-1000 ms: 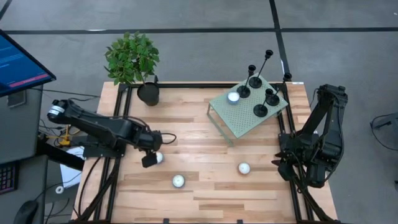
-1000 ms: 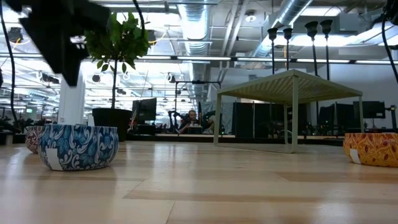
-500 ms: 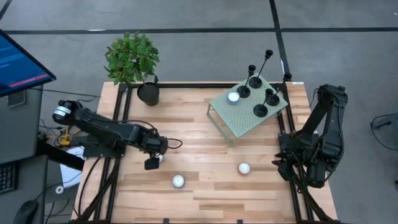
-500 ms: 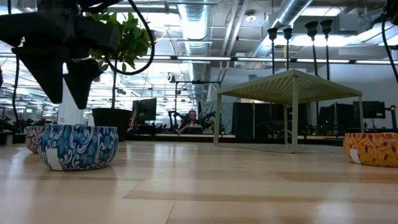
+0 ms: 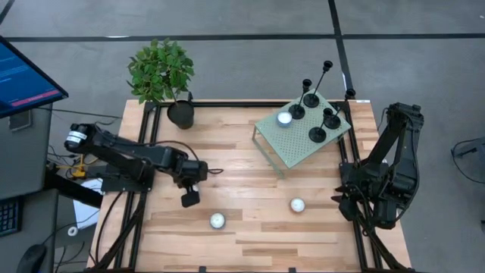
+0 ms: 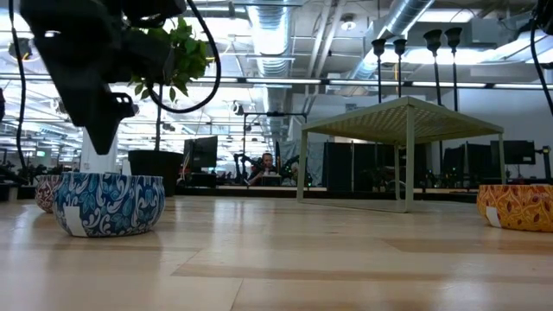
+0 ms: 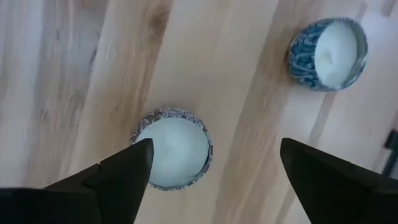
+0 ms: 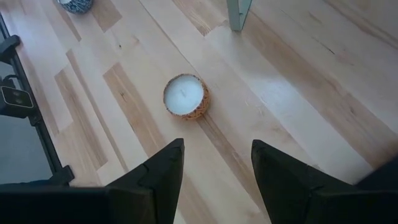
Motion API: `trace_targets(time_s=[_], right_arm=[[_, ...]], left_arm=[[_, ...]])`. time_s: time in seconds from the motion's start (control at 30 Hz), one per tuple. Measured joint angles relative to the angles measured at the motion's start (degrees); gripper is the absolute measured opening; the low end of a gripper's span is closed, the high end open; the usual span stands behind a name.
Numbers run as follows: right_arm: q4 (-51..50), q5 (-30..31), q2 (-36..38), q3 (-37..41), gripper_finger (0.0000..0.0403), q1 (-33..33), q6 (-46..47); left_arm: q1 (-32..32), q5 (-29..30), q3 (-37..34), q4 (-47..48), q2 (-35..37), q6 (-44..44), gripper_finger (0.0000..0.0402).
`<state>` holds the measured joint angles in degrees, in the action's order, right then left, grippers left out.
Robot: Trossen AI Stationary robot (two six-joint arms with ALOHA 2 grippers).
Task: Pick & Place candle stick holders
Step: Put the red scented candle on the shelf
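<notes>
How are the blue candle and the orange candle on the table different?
The blue-patterned candle wears a blue and white swirly tin; the orange-patterned candle wears an orange one. The blue one sits nearer the left gripper, the orange one nearer the right gripper. Both are small, round, white on top, and sit on the wooden table.

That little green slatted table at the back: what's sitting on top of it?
On the green table stand four black candle stick holders with stems of differing heights, plus one white candle. The low view shows only the holders' tops; their bases and the candle are hidden by the tabletop.
</notes>
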<state>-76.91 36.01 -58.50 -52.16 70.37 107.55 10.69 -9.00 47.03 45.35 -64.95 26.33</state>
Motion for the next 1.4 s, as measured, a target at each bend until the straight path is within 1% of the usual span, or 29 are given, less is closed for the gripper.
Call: trace_targets(time_s=[0.2,0.3,0.37,0.47,0.6,0.7,0.83,0.93,1.2,1.4], right_arm=[[0.55,0.01,0.00,0.00,0.0179,0.00,-0.11],[0.71,0.02,0.00,0.00,0.0179,0.00,-0.11],[0.72,0.02,0.00,0.00,0.0179,0.00,-0.11],[0.70,0.02,0.00,0.00,0.0179,-0.01,-0.12],[0.70,0.02,0.00,0.00,0.0179,-0.01,-0.13],[0.68,0.02,0.00,0.00,0.0179,0.00,-0.13],[0.68,0.02,0.00,0.00,0.0179,0.00,-0.12],[0.68,0.02,0.00,0.00,0.0179,0.00,-0.11],[-0.11,0.04,0.00,0.00,0.0179,-0.04,-0.11],[-0.70,0.17,0.00,0.00,0.0179,-0.04,-0.04]], left_arm=[[-4.27,-4.11,0.02,0.35,1.55,2.81,0.0365],[-5.47,-4.76,0.02,1.76,2.96,2.83,0.0369],[-5.68,-4.76,0.02,3.08,4.25,1.60,0.0369],[-5.37,-4.67,0.02,3.45,6.32,-2.70,0.0367],[-4.85,-0.99,0.02,3.49,8.53,-6.61,0.0359],[-4.85,-0.41,0.04,3.48,8.79,-8.47,0.0353],[-4.78,-0.44,0.04,3.41,8.08,-13.86,0.0347],[-4.80,1.06,0.04,3.09,7.12,-16.94,0.0345],[-4.65,1.32,0.04,2.37,1.98,-18.15,0.0345],[-4.65,1.45,0.04,-0.06,-1.25,-18.60,0.0345]])
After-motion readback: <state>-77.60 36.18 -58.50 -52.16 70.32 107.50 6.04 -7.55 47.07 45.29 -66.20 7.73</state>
